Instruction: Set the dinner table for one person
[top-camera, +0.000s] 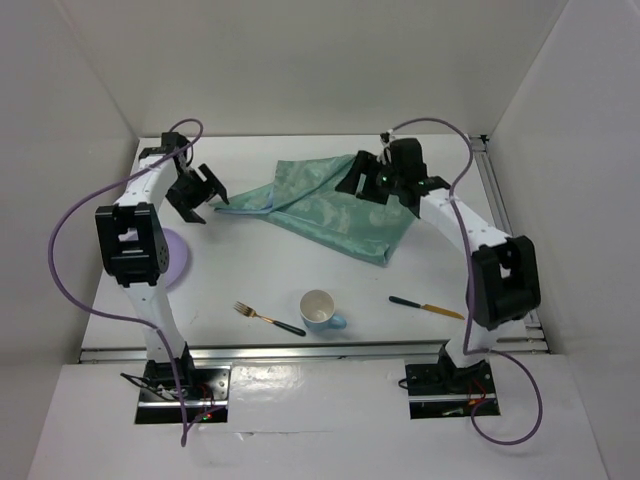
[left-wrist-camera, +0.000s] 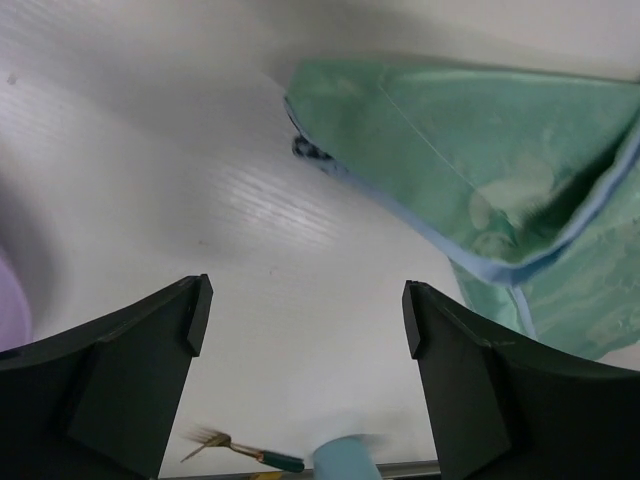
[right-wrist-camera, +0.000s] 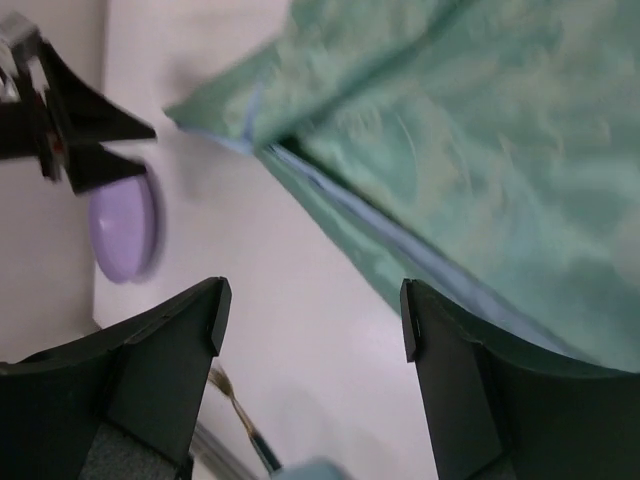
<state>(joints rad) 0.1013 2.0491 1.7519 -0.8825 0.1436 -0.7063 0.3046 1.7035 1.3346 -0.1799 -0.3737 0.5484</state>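
1. Black fingers (left-wrist-camera: 130, 380) of the left gripper (left-wrist-camera: 305, 310) stand wide apart and hold nothing. Mostly bare tabletop shows between them.
2. Just ahead of those fingers, towards their right, lies a corner of the rumpled teal patterned cloth with a pale blue hem (top-camera: 330, 205). The fingers are near it but not touching.
3. The step in hand looks like spreading this cloth as a place mat. To do it well, the left gripper should come down over the hemmed corner and pinch through every layer of the fold.
4. The right gripper (right-wrist-camera: 312, 310) is equally spread and empty, with a folded hem of the cloth running beneath it. Taking hold on that side would let the 2 grips pull apart evenly.
5. Both arms reach far forward, wrists turned inward towards each other and pitched down.
6. The large flat white dinner table with aluminium rails (top-camera: 260, 270) lies under both grippers.
7. Back towards the bases sit a round lilac plate (top-camera: 178, 255), a gold fork with a dark handle (top-camera: 268, 318), a white-and-blue cup (top-camera: 320, 310) and a gold knife with a dark handle (top-camera: 427, 307), all well apart from the cloth.
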